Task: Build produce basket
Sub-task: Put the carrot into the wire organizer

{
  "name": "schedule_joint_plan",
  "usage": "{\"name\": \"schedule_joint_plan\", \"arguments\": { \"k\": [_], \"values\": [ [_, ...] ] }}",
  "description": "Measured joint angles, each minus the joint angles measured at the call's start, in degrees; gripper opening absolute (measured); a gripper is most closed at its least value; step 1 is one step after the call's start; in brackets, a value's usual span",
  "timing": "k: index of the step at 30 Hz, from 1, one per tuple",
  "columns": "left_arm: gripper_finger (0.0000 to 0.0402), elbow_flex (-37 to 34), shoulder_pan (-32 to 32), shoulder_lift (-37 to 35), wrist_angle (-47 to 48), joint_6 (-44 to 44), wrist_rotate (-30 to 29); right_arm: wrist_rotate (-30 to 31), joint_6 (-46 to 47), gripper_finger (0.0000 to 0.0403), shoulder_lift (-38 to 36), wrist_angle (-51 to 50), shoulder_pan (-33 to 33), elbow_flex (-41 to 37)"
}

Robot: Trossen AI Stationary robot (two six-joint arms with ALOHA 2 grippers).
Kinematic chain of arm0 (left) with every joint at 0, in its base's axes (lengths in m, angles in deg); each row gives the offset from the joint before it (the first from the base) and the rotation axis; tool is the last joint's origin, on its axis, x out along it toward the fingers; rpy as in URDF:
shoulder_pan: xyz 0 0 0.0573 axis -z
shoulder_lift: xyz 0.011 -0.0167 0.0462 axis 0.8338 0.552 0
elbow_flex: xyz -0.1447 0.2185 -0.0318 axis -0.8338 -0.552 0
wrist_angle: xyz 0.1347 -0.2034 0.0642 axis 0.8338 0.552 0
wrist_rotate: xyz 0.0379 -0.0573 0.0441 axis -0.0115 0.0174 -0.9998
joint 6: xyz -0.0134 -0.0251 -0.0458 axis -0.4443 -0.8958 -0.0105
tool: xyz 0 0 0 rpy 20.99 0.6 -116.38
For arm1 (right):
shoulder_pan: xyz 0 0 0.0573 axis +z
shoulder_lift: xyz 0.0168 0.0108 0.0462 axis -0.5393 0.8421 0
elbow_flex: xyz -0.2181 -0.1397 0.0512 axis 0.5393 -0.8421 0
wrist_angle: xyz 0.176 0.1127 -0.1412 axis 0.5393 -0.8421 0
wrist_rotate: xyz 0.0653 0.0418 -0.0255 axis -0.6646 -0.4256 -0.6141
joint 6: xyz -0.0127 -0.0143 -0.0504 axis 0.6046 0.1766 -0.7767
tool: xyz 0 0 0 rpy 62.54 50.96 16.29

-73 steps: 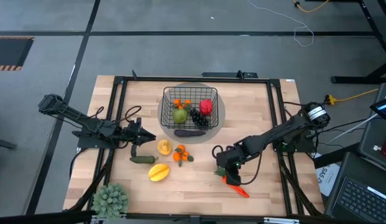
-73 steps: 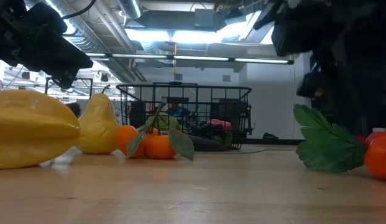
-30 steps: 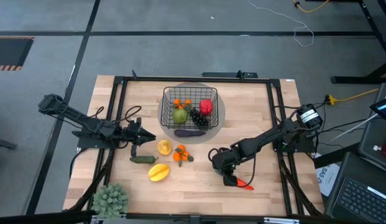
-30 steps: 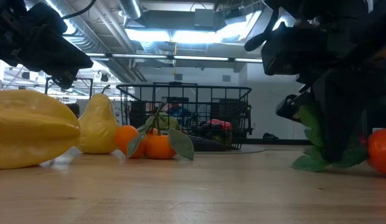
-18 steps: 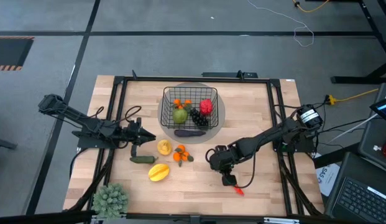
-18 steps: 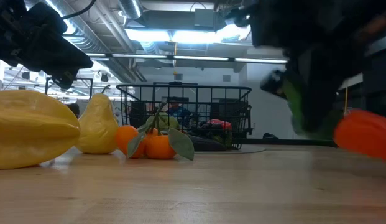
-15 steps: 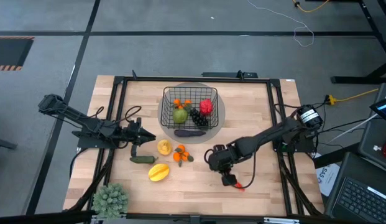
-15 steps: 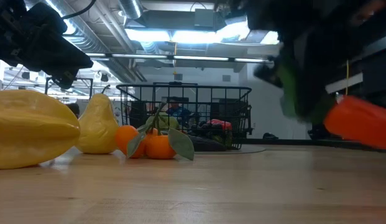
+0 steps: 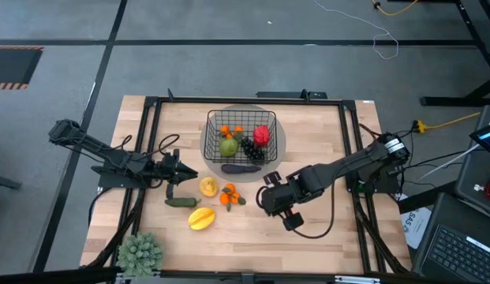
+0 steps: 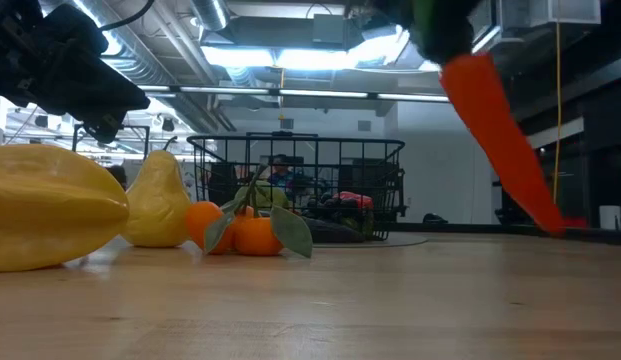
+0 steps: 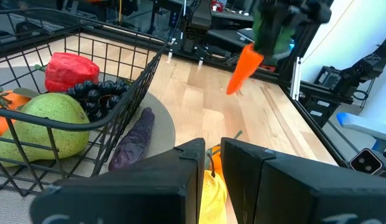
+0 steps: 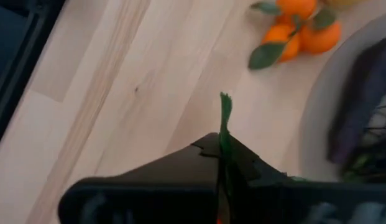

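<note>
The black wire basket [image 9: 211, 136] stands on a grey round mat at the table's far middle, with a green pear [image 11: 40, 121], a red pepper [image 11: 68, 70], dark grapes and tangerines inside. An orange carrot [image 10: 495, 130] hangs in the air to the right of the basket's near side, and my right gripper [image 9: 292, 222] is shut on its greens. My left gripper [image 9: 189, 173] waits level and nearly shut at the table's left, pointing toward the basket. On the table lie a purple eggplant [image 9: 243, 167], a yellow pear [image 9: 207, 186], tangerines [image 9: 229, 195], a star fruit [image 9: 201, 218] and a green chili pepper [image 9: 181, 202]. My right gripper pinches the carrot's green leafy top [image 11: 273, 34] between its two fingers; one leaf [image 12: 225, 115] sticks out past the fingertips. The fingers slant steeply down from above. The carrot hangs below them, tilted, its pointed end [image 11: 233, 89] lowest and clear of the table.
A spiky pale-green potted plant [image 9: 140, 252] stands at the near left corner. A black frame runs round the tabletop. Bare wood lies between the hanging carrot and the basket.
My right gripper has risen and gone a little toward the table's left and far side, rolling its wrist as it went. The carrot, which lay on the table near the right front, is lifted clear and now hangs below the shut fingers.
</note>
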Motion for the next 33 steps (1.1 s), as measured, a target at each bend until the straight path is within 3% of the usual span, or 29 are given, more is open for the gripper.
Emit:
{"name": "schedule_joint_plan", "arguments": {
  "k": [9,25,33],
  "values": [
    [0.0041,0.01,0.00,0.00,0.00,0.00,0.00,2.89,-10.12,0.0000,-0.04,-4.42,0.00,9.36],
    [0.0041,0.01,0.01,0.00,0.00,0.00,0.00,24.28,-16.24,0.0000,-0.04,-4.65,-1.65,17.23],
    [0.0041,0.00,0.01,-0.01,0.00,-0.01,0.00,26.58,-18.83,0.0000,-0.04,-1.84,-6.29,21.32]
  ]
}}
